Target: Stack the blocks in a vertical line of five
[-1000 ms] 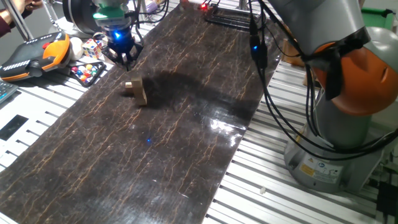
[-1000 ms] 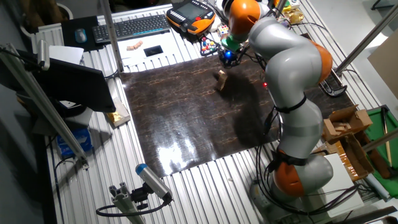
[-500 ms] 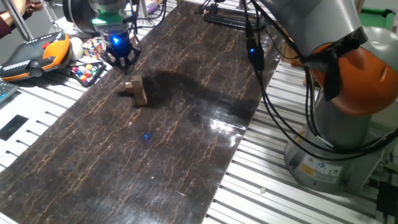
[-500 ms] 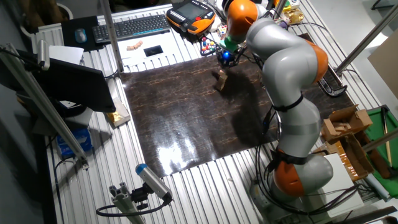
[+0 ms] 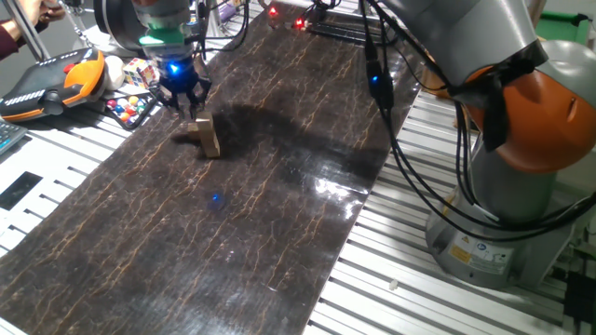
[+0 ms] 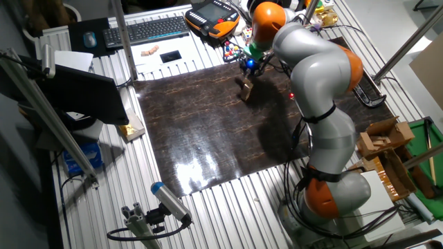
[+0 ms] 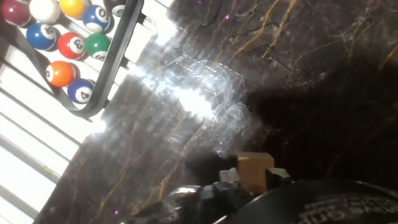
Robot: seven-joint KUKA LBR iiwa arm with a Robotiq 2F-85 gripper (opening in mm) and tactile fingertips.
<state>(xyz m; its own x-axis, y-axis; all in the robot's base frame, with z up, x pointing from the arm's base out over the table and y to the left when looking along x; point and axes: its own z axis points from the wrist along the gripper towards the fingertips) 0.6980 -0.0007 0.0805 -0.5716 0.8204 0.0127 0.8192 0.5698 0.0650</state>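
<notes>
Change since earlier: gripper (image 5: 186, 102) has come down and toward the blocks (image 5: 205, 136); its tips now hang just above and beside the top of the pile, where a second ago they stood clear of it.
Arm: grey and orange arm (image 6: 315, 76) reaches across the dark marbled mat (image 5: 251, 205) to its far corner; its base carries a pale label (image 5: 480, 253), too small to read.
Mat: strong glare on it in the hand view washes out the middle of that picture.
Pendant: orange and black control pendant (image 5: 51, 82) lies off the mat on the slatted table (image 5: 56, 177); cut off at the picture's edge, no writing legible.
Billiard balls: numbered balls in a black triangular rack (image 7: 121, 53) beside the mat; digits such as 3 and 4 can be read on some of the balls (image 7: 62, 46), the rest turned away or cropped.
Puzzle cube: multicoloured cube (image 5: 140, 70) near the rack, partly behind the gripper.
Blocks: tan wooden pieces on the mat near its far left edge, one upright and one leaning; how many are in the pile cannot be told.
Gripper: fingers spread a little, nothing seen between them from the fixed views; the hand view shows a tan block (image 7: 255, 171) at the bottom edge near dark finger parts, but whether it is touched cannot be told.
</notes>
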